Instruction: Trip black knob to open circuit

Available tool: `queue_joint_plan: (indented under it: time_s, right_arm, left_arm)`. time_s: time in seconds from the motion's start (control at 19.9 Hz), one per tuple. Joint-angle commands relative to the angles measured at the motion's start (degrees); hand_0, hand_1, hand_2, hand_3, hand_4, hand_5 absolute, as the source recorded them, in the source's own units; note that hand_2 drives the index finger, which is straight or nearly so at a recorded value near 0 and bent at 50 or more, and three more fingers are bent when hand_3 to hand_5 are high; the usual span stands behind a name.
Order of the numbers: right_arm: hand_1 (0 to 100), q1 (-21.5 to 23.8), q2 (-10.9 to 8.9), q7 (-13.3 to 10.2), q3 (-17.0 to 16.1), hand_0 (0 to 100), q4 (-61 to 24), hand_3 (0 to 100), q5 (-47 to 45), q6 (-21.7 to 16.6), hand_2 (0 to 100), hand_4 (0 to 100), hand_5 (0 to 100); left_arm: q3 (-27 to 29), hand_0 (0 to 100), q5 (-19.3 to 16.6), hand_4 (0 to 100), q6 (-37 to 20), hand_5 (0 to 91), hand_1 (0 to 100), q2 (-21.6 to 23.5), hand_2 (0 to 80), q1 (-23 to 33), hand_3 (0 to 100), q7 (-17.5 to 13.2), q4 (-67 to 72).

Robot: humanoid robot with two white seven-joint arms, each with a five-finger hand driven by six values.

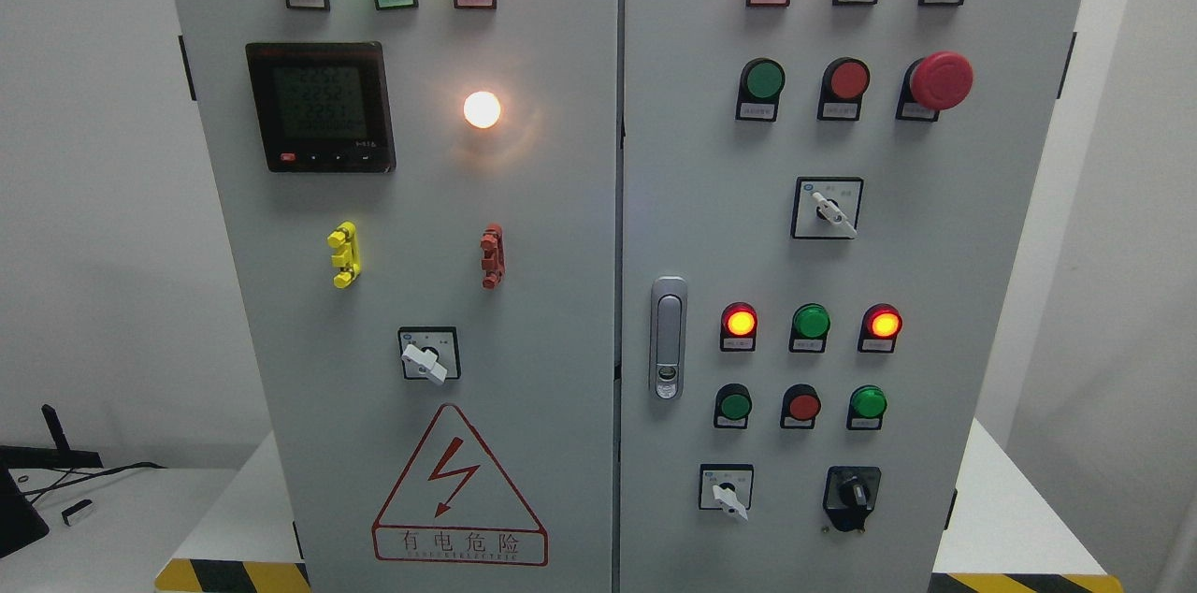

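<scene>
- Frankly, I have no robot hand on screen at all: neither arm comes in from the lower left or lower right of the frame, so I cannot tell whether either is released, clenched or holding anything.
- Filling most of the frame is the grey cabinet [561, 312], two doors side by side with the seam running down the middle; it stands on a white worktop [1005, 509] with hazard striping at the bottom edge.
- On the left door I see a meter display [320, 107] at upper left, a lit white lamp [482, 109] beside it, and a red warning triangle [458, 485] at the bottom.
- On the right door, a silver door latch [668, 338] sits just right of the seam, and a red mushroom button [940, 80] sits at upper right.
- My target, the black knob [852, 492], is at the lower right of the frame, the last control on the right door, just right of a white-handled selector [728, 490].
- Its grip bar looks close to upright, perhaps tipped slightly; it is too small for me to be sure.
- Since the knob lies right of centre and low, I judge the right arm the nearer one, and it would have to rise from the bottom right edge toward the door face.
- Relative to any robot hand, the knob is up and forward from wherever they rest out of view; I can say no closer than that.
</scene>
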Motion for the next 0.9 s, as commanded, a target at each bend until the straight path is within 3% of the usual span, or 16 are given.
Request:
queue_joint_plan:
  time_s: [0.0,0.3,0.65,0.85]
  right_arm:
    - [16,6.32,-5.52,-0.09,-2.77,4,-15.42,27,-3.2,-4.42,9,14,17]
    - [16,8.35,-5.7,0.0,-7.52,4,-18.76,30,-5.91,-10.58,11,17,19]
    - [16,10.28,-5.17,-0.09,-12.18,5,-25.7,34,-7.94,-14.1,14,22,22]
    - [16,10.37,-4.82,-0.26,-14.82,5,-28.61,37,-9.87,-14.19,15,24,24]
  left_arm:
    - [0.0,12,-1.76,0,0.03,0.0,39,0.02,0.0,0.0,0,0.03,0.0]
    - [0.0,12,-1.76,0,0.03,0.0,39,0.02,0.0,0.0,0,0.03,0.0]
    - [0.0,12,-1.76,0,0.03,0.0,39,0.02,0.0,0.0,0,0.03,0.0]
    - [0.0,12,-1.76,0,0.03,0.0,39,-0.07,0.0,0.0,0,0.03,0.0]
